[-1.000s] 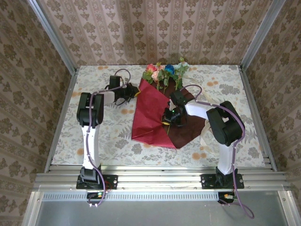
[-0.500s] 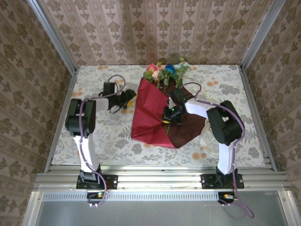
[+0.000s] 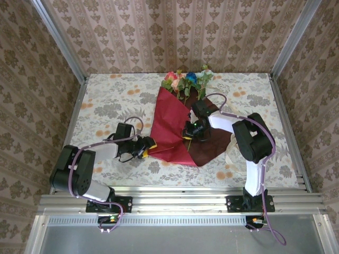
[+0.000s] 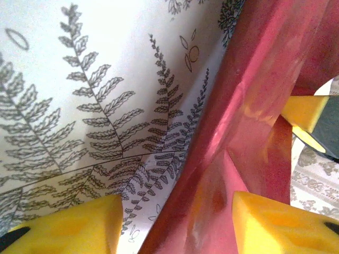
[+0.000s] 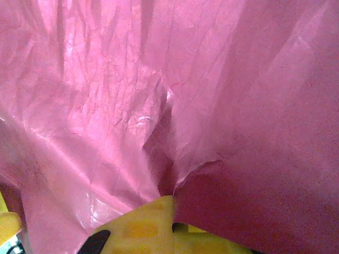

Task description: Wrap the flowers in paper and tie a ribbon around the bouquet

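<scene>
Paper (image 4: 254, 106) edge w/in left claw (image 4: 177, 217)

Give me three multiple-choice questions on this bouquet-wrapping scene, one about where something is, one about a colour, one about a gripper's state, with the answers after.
1. Where do the flowers lie?
A) at the table's near edge
B) at its far edge, past the top of the paper
C) at its left edge

2. What colour are the left gripper's fingers?
A) blue
B) white
C) yellow

3. How does the left gripper stand?
A) open, the paper's edge between its fingers
B) shut on nothing
C) shut on a bloom

Answers:
1 B, the top view shows the blooms beyond the paper.
2 C, the left wrist view shows yellow pads.
3 A, the pads sit apart, astride the red edge.
</scene>
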